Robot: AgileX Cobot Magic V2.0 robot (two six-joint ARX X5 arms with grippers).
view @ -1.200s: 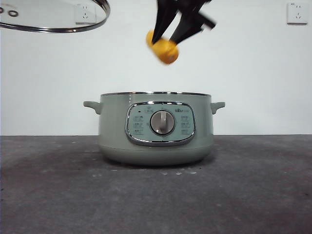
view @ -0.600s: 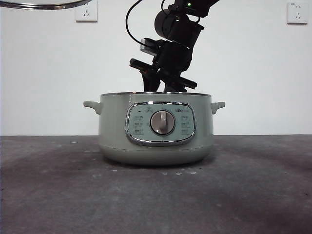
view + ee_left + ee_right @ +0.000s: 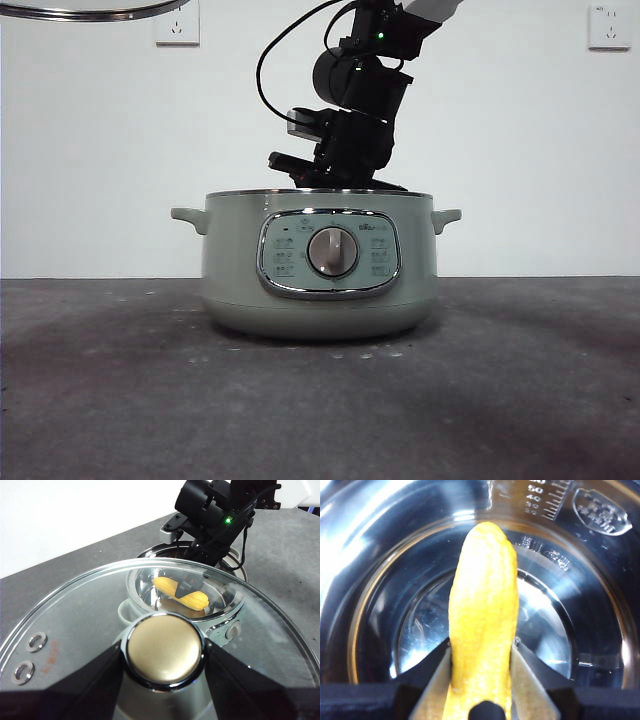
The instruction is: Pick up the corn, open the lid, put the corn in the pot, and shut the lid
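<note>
Pot (image 3: 320, 265) is sitting nearest you at the table's centre, its dial (image 3: 333, 251) facing the front camera. Just behind its rim at twelve o'clock, you are seeing your right arm (image 3: 358, 110) leaning down from about one o'clock, wrist tilted, its right gripper (image 3: 481, 667) dipping inside the steel bowl. Those jaws are pinching the corn (image 3: 482, 615) across its middle, the cob pointing away over the bowl's floor. Up at eleven o'clock, you are holding the lid (image 3: 95, 10) high, steeply tilted and well apart from the pot; your left gripper (image 3: 164, 652) is clamping the lid's knob (image 3: 164, 649) from both sides.
</note>
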